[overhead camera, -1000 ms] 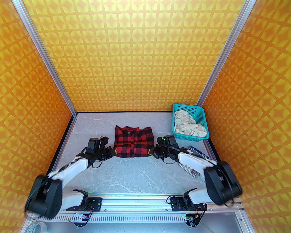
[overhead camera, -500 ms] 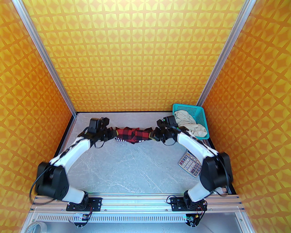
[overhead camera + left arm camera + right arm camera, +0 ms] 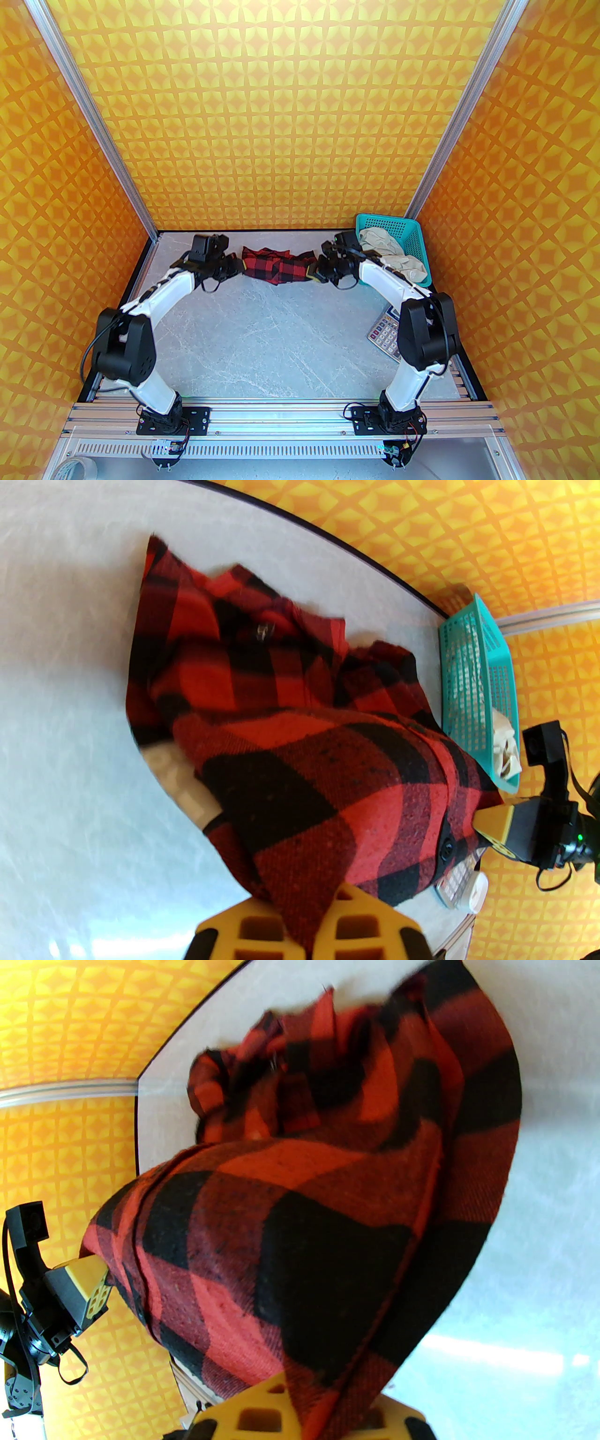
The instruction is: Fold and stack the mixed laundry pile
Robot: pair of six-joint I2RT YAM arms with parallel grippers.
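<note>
**Checked shirt held between both pincers**

The left pincer (image 3: 238, 268) and the right pincer (image 3: 312, 275) are each clamped tight on one end of the red-and-black shirt (image 3: 276, 268). It sags between them at the far side of the worktop (image 3: 262, 337). The cream garment (image 3: 391, 255) lies crumpled in the teal basket (image 3: 375, 219), far right.

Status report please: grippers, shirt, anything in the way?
Left gripper and right gripper shut on red-and-black checked fabric shirt. Shirt stretched between them, sagging. Teal perforated plastic basket close beside right gripper.
</note>
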